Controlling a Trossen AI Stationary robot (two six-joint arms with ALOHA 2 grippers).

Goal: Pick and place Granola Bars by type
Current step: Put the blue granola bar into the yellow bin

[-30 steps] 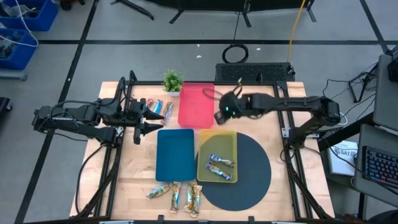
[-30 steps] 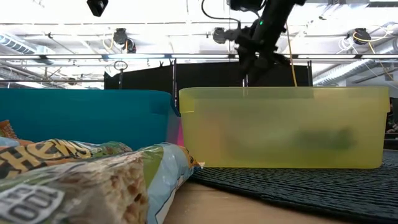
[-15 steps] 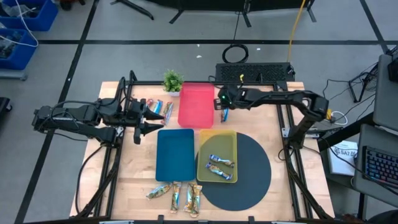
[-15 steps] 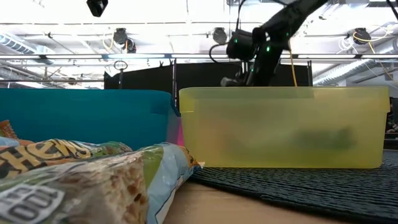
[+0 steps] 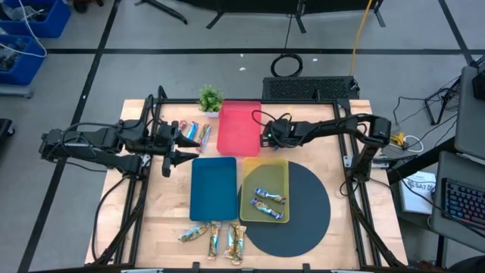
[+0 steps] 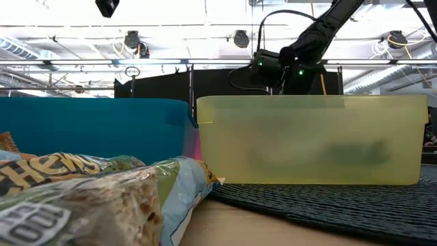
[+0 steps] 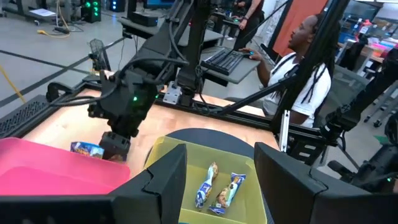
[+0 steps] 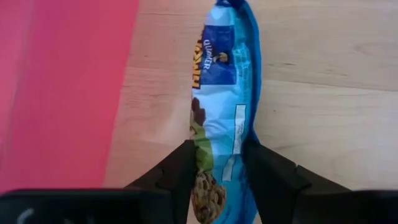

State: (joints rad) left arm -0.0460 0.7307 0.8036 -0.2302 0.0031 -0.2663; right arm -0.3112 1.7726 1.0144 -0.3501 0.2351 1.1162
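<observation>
Wooden tabletop shows bare beside the red tray [image 5: 239,127], and on that strip lies a blue-wrapped bar [image 8: 221,106] — the right gripper [image 5: 267,139] has its two fingers [image 8: 180,171] closing around the bar's long sides, not yet gripping it. The bar's long axis runs parallel to the tray's edge, one end pointing straight away from the gripper. In the yellow tray [image 5: 264,189] lie two more blue bars [image 5: 267,201]. Near the blue tray [image 5: 214,187], the left gripper [image 5: 178,140] waits over the table — fingers partly open, empty.
</observation>
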